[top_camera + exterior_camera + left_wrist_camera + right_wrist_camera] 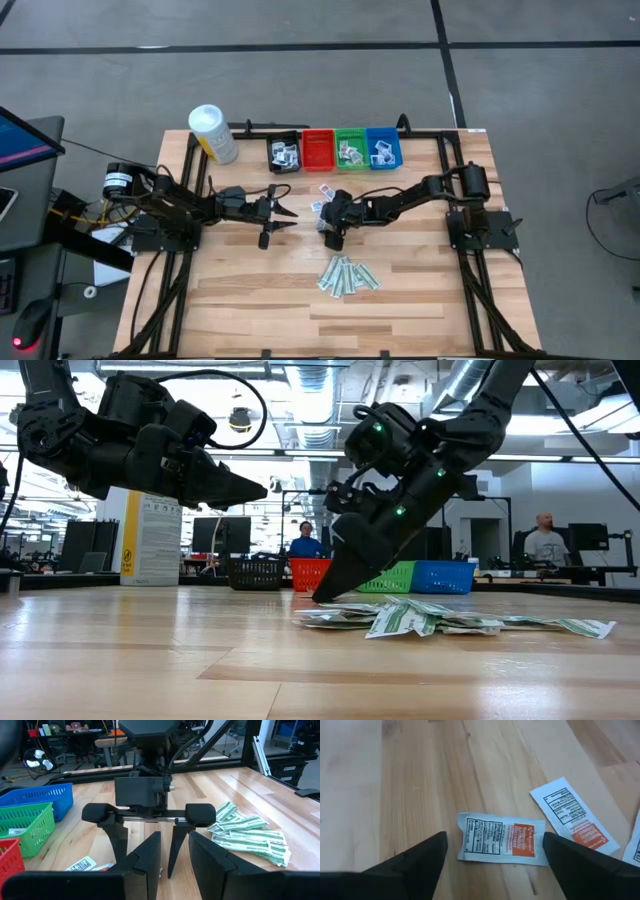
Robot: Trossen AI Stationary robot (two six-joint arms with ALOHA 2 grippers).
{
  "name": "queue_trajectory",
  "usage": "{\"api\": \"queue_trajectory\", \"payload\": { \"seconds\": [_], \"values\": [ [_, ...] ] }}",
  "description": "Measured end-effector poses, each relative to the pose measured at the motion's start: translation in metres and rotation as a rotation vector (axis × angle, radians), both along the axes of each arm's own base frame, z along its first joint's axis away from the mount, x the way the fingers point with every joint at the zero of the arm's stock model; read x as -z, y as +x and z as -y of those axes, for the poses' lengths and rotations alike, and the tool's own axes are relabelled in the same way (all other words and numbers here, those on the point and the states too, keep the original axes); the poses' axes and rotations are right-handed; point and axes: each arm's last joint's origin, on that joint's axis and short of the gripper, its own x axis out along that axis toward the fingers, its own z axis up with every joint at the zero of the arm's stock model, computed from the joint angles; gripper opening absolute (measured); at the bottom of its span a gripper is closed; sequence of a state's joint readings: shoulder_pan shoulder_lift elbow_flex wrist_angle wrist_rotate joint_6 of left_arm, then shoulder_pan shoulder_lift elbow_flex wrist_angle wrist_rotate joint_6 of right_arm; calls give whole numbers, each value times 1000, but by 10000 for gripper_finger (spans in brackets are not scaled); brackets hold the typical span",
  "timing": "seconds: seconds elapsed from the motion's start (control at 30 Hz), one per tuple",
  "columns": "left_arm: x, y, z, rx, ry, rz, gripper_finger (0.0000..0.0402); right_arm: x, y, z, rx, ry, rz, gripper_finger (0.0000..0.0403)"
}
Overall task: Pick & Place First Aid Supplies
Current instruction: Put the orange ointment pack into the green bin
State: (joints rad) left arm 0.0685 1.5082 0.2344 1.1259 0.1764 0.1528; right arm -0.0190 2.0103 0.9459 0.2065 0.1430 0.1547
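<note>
behind my table is an open workshop with ducts overhead, monitors, and two people sitting at desks far back. the wooden table carries everything else.

the two arms are the biggest things on it, meeting near the middle. my left gripper hangs above the wood with its jaws part-way apart and nothing between them; i read it as waiting there so it stays clear of the other arm.

my right gripper is tipped nose-down over the table, jaws spread wide, straddling one packet that lies flat between the fingertips, not yet gripped. that pose looks to me like the set-up for a pinch across the packet's short sides.

the white canister with a yellow label stands at the back left corner, out of the way. along the back edge sit four bins in a row: black, red, green, blue. black, green and blue show packets inside, so i take them as the sorting targets.

a heap of pale-green wrapped strips lies nearer the front, well apart from the bins; green print runs along them but i can't read it.

a second white packet lies just beside the straddled one. both carry a dark-printed panel and an orange-red block with white lettering, too small for me to make out.
</note>
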Motion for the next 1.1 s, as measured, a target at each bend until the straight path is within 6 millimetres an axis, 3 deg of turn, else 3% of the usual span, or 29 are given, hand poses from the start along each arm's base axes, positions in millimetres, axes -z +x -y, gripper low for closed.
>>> {"api": "queue_trajectory", "payload": {
  "seconds": [0.2,1.1],
  "values": [
    [0,0,0,0,0,0,102,-8,-1,0,12,-7,14,297],
    [0,0,0,0,0,0,102,-7,-1,0,8,-12,9,174]
  ]
}}
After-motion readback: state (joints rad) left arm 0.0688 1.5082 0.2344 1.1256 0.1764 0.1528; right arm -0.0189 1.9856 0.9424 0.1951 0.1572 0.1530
